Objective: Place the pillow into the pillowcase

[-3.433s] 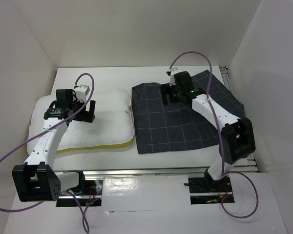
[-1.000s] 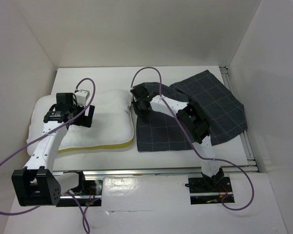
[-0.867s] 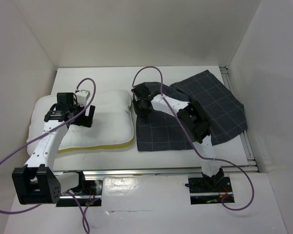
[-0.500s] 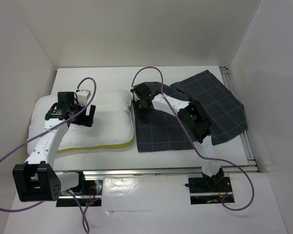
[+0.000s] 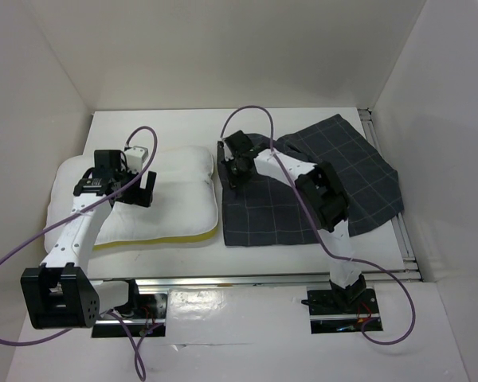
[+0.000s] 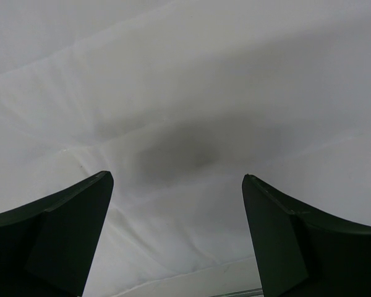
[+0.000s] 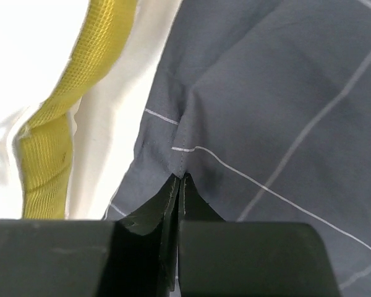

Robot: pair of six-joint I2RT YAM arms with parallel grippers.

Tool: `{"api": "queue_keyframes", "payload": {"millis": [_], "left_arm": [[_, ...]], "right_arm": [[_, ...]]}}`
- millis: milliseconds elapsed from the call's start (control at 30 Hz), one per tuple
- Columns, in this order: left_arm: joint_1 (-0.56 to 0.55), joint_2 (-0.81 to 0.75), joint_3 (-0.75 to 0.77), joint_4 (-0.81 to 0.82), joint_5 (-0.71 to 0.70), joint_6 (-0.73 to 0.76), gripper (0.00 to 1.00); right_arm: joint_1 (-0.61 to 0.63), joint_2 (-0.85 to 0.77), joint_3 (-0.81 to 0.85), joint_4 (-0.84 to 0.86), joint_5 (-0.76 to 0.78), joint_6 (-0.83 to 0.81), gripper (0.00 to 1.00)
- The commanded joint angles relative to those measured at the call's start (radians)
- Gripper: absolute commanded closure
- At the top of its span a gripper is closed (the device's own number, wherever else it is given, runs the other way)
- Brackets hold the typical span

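**Pillow** (image 5: pixel 167 203): white, puffy, with a yellow band along its near edge. It lies on the left half of the table (image 5: pixel 183 127), long axis running left to right. Its right end is just beside the pillowcase. None of it is inside the pillowcase.

**Pillowcase** (image 5: pixel 303 195): dark grey cloth with a pale grid, spread flat over the right half of the table. Its far right corner reaches toward the table's far right corner. Its left edge faces the pillow's right end, and the two are touching or nearly so.

**Key relation:** the pillow lies directly left of the pillowcase's left edge. Insertion would therefore run rightward along the pillow's long axis, provided that left edge is the open mouth. The pictures do not confirm that it is.

**Right arm** (image 5: pixel 327 199): reaches across the pillowcase to about the middle of its left edge, and is the nearer arm to that edge.

**Right jaws:** clenched. The wrist view shows them pinching a small ridge of the grey cloth (image 7: pixel 284 111) at the hem, with the yellow band (image 7: pixel 80 93) just to the left. Whether one layer or both are caught cannot be told.

**Left arm** (image 5: pixel 76 231): extends over the pillow's middle.

**Left jaws:** spread fully wide and holding nothing. White pillow fabric (image 6: pixel 173 93) fills the gap between them. Whether they touch the pillow cannot be told.

**Stage, judged:** opening the pillowcase mouth; insertion not yet begun.
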Motion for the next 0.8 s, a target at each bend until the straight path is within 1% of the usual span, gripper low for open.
{"api": "queue_keyframes", "payload": {"millis": [0,233,333,500,667,767], "left_arm": [[0.002,0.008,0.049,0.019,0.020,-0.002,0.00],[0.002,0.028,0.069,0.019,0.029,-0.002,0.00],[0.002,0.037,0.078,0.009,0.039,-0.002,0.00],[0.002,0.058,0.097,0.019,0.039,-0.002,0.00],[0.002,0.058,0.106,0.009,0.039,-0.002,0.00],[0.002,0.058,0.106,0.009,0.029,-0.002,0.00]], "right_arm": [[-0.036,-0.109,0.038,-0.019,-0.032,-0.009,1.00],[-0.102,-0.176,-0.014,-0.028,-0.076,-0.027,1.00],[-0.114,-0.176,-0.014,-0.048,-0.128,-0.036,0.98],[-0.114,-0.077,0.014,-0.125,-0.210,-0.046,0.98],[-0.114,-0.043,0.014,-0.116,-0.254,-0.046,0.98],[-0.114,-0.020,0.023,-0.116,-0.254,-0.046,0.92]]}}
